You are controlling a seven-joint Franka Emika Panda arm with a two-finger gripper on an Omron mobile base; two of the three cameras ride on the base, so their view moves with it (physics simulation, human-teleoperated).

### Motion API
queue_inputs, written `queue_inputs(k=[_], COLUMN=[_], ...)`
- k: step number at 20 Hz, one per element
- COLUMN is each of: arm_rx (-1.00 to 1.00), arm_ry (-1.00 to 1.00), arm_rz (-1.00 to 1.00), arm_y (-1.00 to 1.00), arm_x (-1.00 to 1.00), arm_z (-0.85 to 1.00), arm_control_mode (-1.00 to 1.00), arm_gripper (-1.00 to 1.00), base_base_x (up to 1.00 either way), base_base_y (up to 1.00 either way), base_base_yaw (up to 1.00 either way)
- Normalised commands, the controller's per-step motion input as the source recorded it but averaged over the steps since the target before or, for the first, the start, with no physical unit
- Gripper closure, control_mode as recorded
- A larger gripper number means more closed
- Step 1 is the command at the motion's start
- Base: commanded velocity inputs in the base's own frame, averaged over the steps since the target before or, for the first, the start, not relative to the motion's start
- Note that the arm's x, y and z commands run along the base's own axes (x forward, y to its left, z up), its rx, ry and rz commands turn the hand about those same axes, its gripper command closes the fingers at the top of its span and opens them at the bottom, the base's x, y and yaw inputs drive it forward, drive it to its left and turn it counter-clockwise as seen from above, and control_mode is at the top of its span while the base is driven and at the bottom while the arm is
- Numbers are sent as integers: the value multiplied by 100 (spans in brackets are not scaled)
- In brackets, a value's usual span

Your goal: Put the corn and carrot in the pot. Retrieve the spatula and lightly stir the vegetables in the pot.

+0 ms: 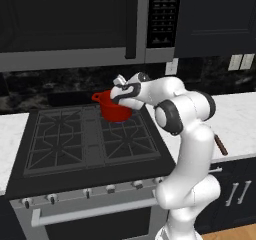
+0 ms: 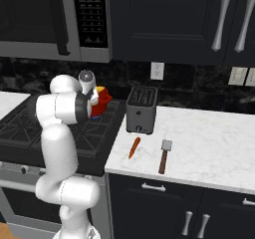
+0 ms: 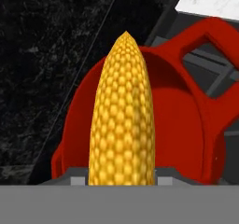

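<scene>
The pincer (image 3: 121, 180) pinches the corn (image 3: 122, 120) between its two fingers, the cob standing lengthwise up the hand view with its pointed tip away from the camera; behind the cob lies the red pot (image 3: 186, 125), its round rim and one loop handle plain beyond it; the corn hangs over the pot's mouth, though whether it touches the inside I cannot tell. From the left base view the pot (image 1: 114, 111) sits on the rear right burner of the black stove (image 1: 65, 139), and the white arm's hand is bent over it, hiding most of its rim; from the right base view a little of the red pot (image 2: 103, 99) peeps out beside the arm's wrist. On the white marble counter (image 2: 209, 143) to the right of the stove lies the carrot (image 2: 134, 147), just in front of the toaster (image 2: 141, 109); the spatula (image 2: 164, 157) lies near the carrot on its right, apart from it, blade toward the wall and handle toward the counter's front edge.
</scene>
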Motion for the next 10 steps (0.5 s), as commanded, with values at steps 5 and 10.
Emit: queue_inputs(k=[5, 10], arm_rx=[3, 3], arm_ry=[0, 0], arm_rz=[-7, -6], arm_y=[0, 0], arm_x=[29, 36], arm_z=[-17, -11], arm_control_mode=[-100, -100], arm_gripper=[100, 100], base_base_x=[0, 0], base_base_y=[0, 0], base_base_yaw=[0, 0])
